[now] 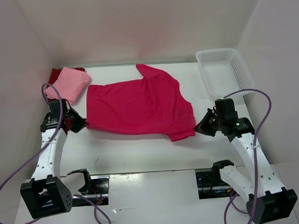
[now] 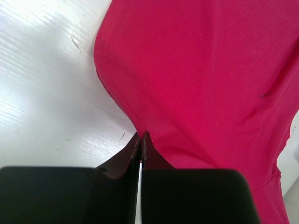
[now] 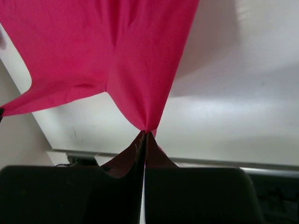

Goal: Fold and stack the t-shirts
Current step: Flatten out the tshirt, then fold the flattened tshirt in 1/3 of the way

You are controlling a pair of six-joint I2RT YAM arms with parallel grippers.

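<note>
Magenta t-shirt (image 1: 139, 105) is nipped tight at both ends: left gripper (image 2: 141, 140) clamped on its nine-o'clock edge, right gripper (image 3: 145, 135) on the three-o'clock corner. Best bet now is to lift evenly, keep the cloth taut and fold toward twelve. At ten o'clock the light pink t-shirt (image 1: 69, 84) hides most of the dark red t-shirt (image 1: 55, 74).

Left arm reaches up from its base at 7 o'clock, left gripper (image 1: 79, 124) turned toward 3 o'clock. Right arm leans in from 5 o'clock, right gripper (image 1: 202, 124) facing 9 o'clock. Both pinch opposite edges of the magenta t-shirt (image 1: 139, 105), jaws tight.
</note>
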